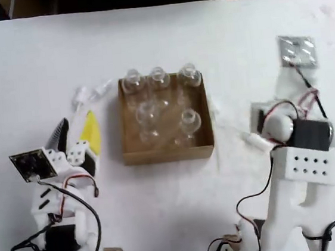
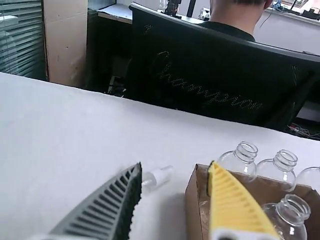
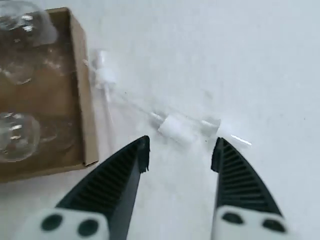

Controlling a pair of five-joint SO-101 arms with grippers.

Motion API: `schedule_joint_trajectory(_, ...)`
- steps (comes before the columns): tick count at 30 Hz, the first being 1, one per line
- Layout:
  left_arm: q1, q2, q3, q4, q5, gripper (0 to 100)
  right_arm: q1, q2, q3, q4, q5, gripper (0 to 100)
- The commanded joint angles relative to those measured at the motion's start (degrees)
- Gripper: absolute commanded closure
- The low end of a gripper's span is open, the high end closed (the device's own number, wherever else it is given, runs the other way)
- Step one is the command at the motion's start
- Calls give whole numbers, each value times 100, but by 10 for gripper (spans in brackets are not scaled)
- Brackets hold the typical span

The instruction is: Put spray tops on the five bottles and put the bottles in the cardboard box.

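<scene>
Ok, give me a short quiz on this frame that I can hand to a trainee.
1. True or false: five bottles stand in the box, all uncapped.
2. Pick one. The right claw is: A) shut on a bottle; B) open, with a spray top on the table just ahead of it; C) down inside the box.
3. Fill in: the left claw is ___ (open or shut).
Key: 1 true; 2 B; 3 open.
</scene>
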Motion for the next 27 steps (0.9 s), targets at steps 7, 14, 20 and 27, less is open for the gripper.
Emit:
schedule_joint_trajectory(7,57,-48,-62,-211,-70,801,-224,-224,2708,-2800,-791,818)
schedule_joint_trajectory(14,119,-22,-105,-176,-62,801,-224,-215,3182,-3292,-791,818)
schedule_joint_trajectory(20,611,-4,-633,334,-404,797,-233,-171,3218,-3319,-791,818)
schedule_joint_trajectory(27,760,48,-2004,1143,-1310,799,-207,-215,3640,-3916,-818,817)
